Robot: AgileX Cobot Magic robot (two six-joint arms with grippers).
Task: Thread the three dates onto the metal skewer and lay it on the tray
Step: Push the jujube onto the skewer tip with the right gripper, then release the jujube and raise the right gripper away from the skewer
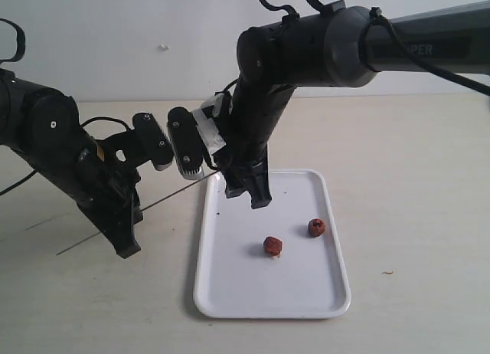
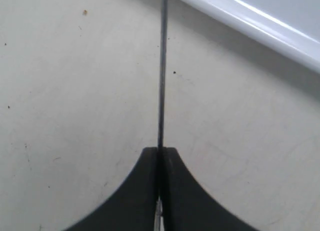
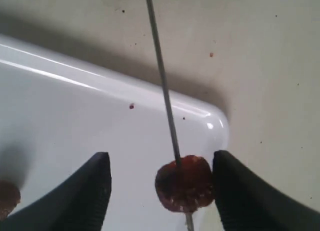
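My left gripper [image 2: 160,150] is shut on the metal skewer [image 2: 161,71], which juts straight out from its fingertips toward the tray [image 2: 260,26]. In the exterior view the left gripper [image 1: 122,235] holds the skewer [image 1: 164,201] slanting up to the tray's far-left corner. One date [image 3: 185,183] is speared on the skewer [image 3: 162,76] above the tray's corner [image 3: 75,121]. My right gripper [image 3: 161,156] stands open around it, one finger touching it and the other well apart. In the exterior view the right gripper [image 1: 246,197] hides that date. Two dates [image 1: 272,246] [image 1: 316,227] lie loose on the tray [image 1: 253,289].
The tray sits on a pale tabletop [image 1: 413,185]. Tiny brown crumbs dot the table [image 3: 211,55] and the tray rim [image 3: 131,106]. A light wall stands behind the table.
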